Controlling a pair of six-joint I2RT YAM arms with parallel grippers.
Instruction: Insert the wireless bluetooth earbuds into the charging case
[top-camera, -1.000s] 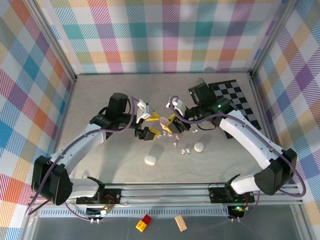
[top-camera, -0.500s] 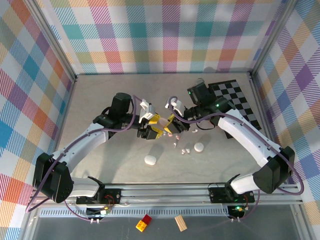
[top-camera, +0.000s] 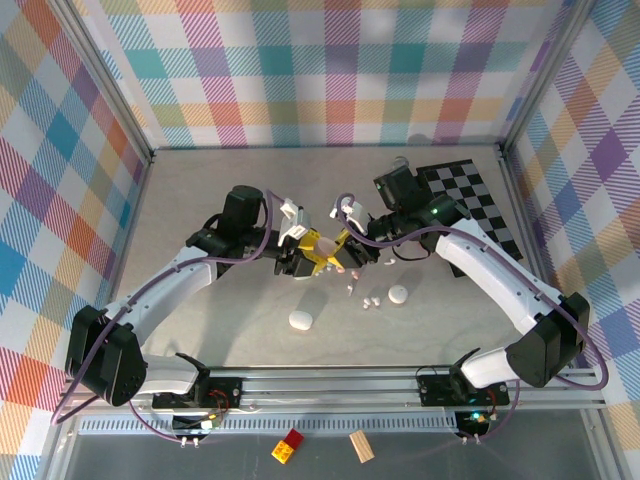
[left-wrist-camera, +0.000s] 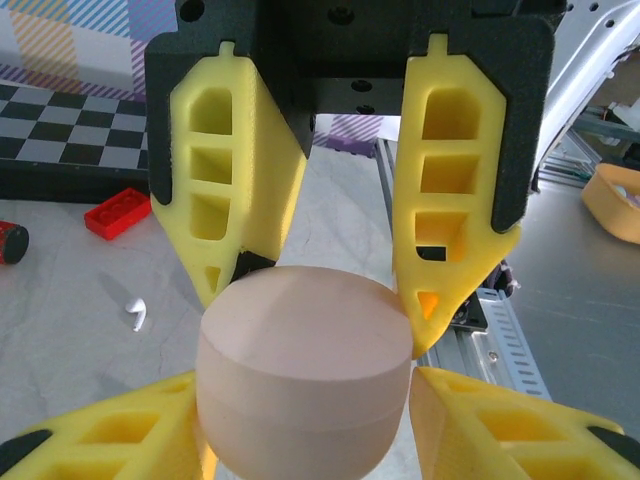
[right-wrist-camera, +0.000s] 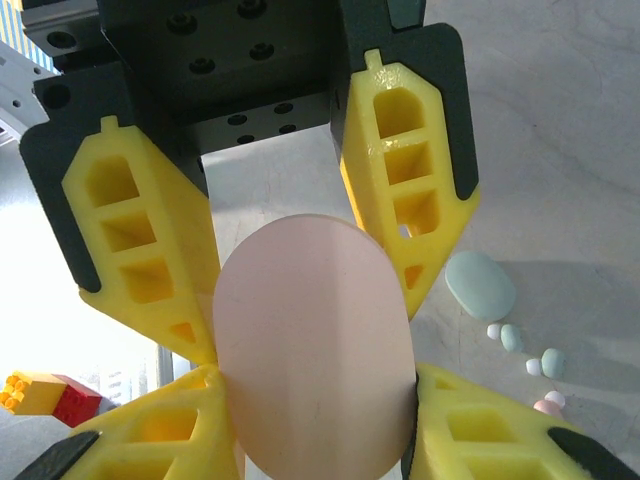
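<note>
beyond the near edge of the table (top-camera: 200, 220), a red-and-yellow block (top-camera: 288, 447) and a wood block (top-camera: 360, 446) lie apart. on the table, a white case (top-camera: 300, 319) sits closest to that edge, a little left of centre. slightly farther in and to its right, the earbuds (top-camera: 370, 301) lie loose on the table, just beside a green case (top-camera: 398, 294). over mid-table the left gripper (top-camera: 322, 255) and right gripper (top-camera: 343, 248) meet head-on. each has both fingers pressed against the pink case (left-wrist-camera: 305, 370), which hangs between them clear of the table. a checker mat (top-camera: 470, 200) lies in the far right corner.
</note>
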